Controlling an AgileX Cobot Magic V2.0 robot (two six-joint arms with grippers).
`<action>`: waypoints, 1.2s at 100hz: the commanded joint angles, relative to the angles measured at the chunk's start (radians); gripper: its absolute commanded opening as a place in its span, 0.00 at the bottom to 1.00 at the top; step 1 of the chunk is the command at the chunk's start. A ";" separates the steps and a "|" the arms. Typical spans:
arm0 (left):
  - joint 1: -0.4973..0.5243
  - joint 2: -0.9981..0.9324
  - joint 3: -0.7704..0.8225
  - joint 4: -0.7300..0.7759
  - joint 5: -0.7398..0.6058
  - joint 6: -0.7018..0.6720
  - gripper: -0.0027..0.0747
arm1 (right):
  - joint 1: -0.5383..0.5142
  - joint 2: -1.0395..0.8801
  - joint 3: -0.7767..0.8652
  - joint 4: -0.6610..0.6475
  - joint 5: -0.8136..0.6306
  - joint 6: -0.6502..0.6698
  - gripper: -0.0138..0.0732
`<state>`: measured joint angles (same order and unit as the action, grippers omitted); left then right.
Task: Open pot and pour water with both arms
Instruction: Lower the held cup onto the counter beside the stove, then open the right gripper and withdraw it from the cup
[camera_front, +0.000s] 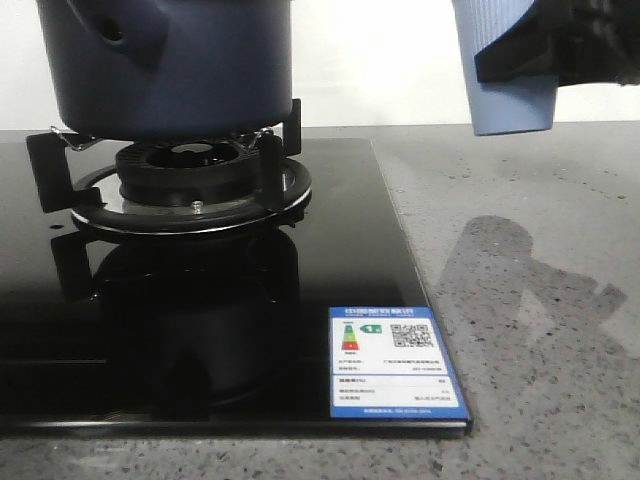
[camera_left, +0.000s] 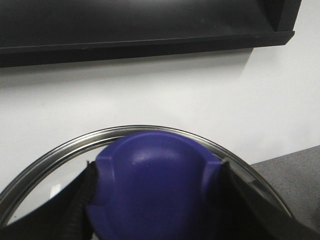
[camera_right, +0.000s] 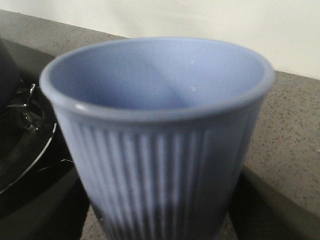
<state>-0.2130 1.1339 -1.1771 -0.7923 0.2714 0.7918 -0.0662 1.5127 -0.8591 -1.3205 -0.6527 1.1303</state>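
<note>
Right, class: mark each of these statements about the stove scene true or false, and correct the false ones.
1. The dark blue pot sits on the burner grate. True.
2. The pale blue ribbed cup stands on the countertop. False: the right gripper holds it in the air above the grey countertop.
3. The left gripper is closed around a blue lid knob. True.
4. The lid is solid dark metal throughout. False: the glass lid is see-through with a shiny metal rim.
5. The energy label is stuck on the pot. False: it is on the black glass cooktop, near its front right corner.
</note>
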 joint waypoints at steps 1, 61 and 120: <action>0.002 -0.026 -0.044 -0.031 -0.063 -0.001 0.44 | -0.005 -0.003 -0.026 0.121 -0.077 -0.108 0.54; 0.002 -0.026 -0.044 -0.031 -0.063 -0.001 0.44 | -0.005 0.135 -0.026 0.244 -0.150 -0.307 0.54; 0.002 -0.026 -0.044 -0.031 -0.068 0.003 0.44 | -0.022 0.120 -0.026 0.114 -0.148 -0.122 0.91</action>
<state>-0.2130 1.1339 -1.1771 -0.7923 0.2776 0.7918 -0.0721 1.6820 -0.8591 -1.1617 -0.7461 0.9444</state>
